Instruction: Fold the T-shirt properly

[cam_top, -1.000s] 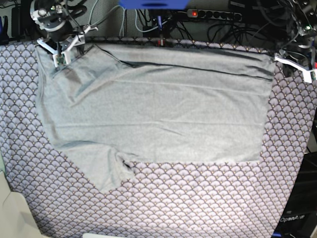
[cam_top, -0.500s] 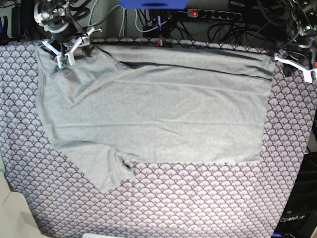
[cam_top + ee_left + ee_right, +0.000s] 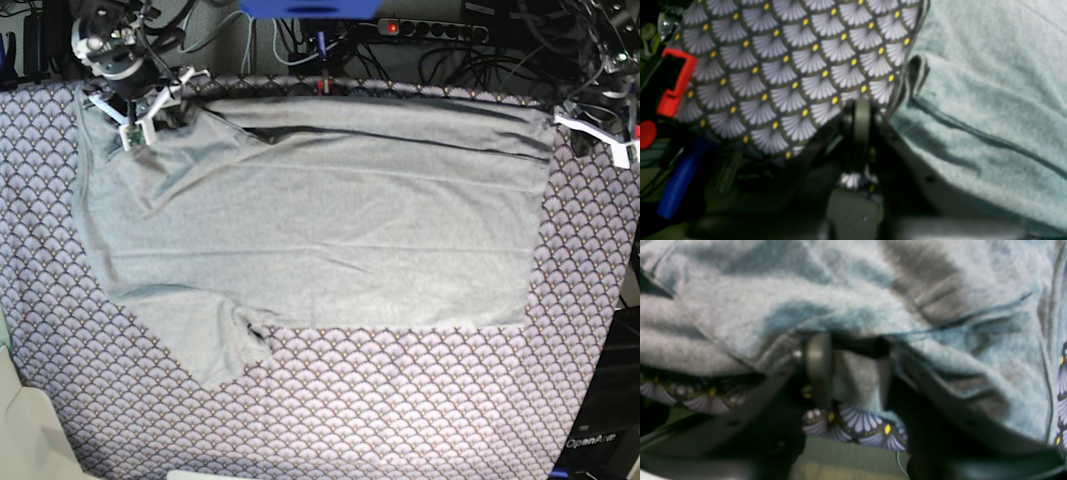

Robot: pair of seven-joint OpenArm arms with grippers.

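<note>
The light grey T-shirt lies spread on the purple fan-scale tablecloth, with a sleeve sticking out at the front left. My right gripper is at the shirt's back left corner. In the right wrist view it is closing on a bunch of shirt fabric between its fingers. My left gripper hangs at the shirt's back right corner. In the left wrist view it looks shut and empty, beside the shirt's edge over the tablecloth.
A power strip and cables run behind the table's back edge. A red clamp and a blue handle sit off the table's edge near my left gripper. A pale object is at the front left corner.
My right gripper has shifted a little to the right and toward the front along the back left corner, taking the shirt fabric with it. My left arm has not moved.
</note>
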